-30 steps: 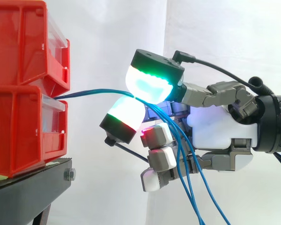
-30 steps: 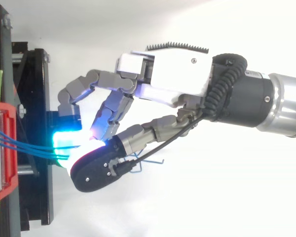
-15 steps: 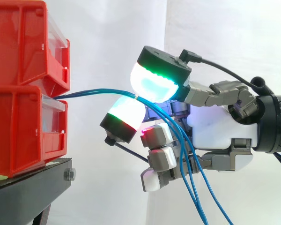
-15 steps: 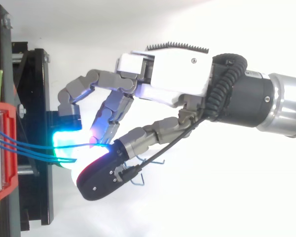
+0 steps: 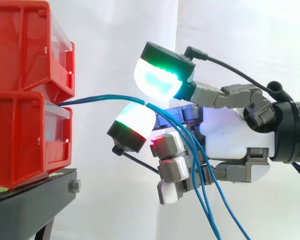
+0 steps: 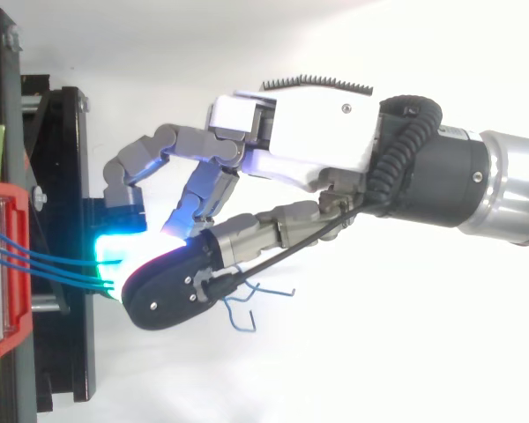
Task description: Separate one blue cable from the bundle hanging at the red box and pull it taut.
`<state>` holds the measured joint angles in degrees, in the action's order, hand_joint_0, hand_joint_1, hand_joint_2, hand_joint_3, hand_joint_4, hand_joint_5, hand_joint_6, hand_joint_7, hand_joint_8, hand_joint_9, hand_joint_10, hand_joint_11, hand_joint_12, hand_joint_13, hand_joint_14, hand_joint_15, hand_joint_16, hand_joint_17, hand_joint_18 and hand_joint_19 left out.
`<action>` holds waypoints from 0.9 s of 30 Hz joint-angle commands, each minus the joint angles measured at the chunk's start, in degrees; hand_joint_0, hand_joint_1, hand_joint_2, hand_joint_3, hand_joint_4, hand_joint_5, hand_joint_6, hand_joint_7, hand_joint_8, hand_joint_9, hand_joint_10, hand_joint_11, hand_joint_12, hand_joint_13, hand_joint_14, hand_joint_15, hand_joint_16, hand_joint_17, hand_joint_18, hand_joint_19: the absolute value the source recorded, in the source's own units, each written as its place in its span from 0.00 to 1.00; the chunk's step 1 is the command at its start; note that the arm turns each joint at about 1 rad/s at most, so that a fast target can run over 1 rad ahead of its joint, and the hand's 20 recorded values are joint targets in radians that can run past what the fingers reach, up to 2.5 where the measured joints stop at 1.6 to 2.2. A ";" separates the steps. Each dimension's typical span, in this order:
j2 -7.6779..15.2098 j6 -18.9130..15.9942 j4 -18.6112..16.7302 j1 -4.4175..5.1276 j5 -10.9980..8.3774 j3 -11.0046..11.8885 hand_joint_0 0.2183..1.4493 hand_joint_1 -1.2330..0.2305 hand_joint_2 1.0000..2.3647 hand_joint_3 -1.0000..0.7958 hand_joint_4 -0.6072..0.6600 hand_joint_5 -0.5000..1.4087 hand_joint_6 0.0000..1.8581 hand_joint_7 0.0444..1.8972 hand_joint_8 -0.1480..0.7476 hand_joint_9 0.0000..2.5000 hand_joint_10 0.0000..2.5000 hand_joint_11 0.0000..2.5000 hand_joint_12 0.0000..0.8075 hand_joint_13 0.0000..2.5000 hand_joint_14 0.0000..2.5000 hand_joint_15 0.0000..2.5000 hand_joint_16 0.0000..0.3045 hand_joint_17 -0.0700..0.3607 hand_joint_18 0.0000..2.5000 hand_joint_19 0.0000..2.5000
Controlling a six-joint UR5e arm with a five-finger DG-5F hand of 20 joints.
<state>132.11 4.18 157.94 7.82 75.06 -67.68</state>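
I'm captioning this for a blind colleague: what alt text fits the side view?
Several blue cables run from stacked red bins on the left to the robot hand, then hang down in front of it. The bins sit on a black stand.

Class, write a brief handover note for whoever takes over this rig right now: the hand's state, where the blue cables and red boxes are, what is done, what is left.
Hand: level with the bundle, to the right of the red boxes; whether it grips anything cannot be told.
Blue cables: several run together from between the two stacked boxes across to the hand, then hang down in front of its palm.
Done: the hand is at the bundle.
Left: no single cable looks separated; single one out and pull it taut.
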 commanded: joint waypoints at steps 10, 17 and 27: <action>-0.01 -0.04 0.00 0.00 0.00 0.00 0.36 0.27 0.01 0.41 0.54 0.16 0.46 0.60 0.56 0.46 0.01 0.38 0.51 0.46 0.01 0.30 0.14 0.39 0.40 0.25; -0.01 -0.04 0.18 0.00 0.00 0.00 0.40 0.24 0.01 0.36 0.53 0.16 0.47 0.58 0.55 0.45 0.01 0.37 0.49 0.46 0.01 0.30 0.14 0.39 0.40 0.25; -0.01 -0.04 0.26 0.00 0.00 -0.08 0.33 0.20 0.00 0.28 0.55 0.16 0.47 0.58 0.53 0.45 0.01 0.38 0.49 0.45 0.01 0.30 0.14 0.39 0.40 0.25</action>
<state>132.10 4.13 158.18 7.83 75.06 -67.69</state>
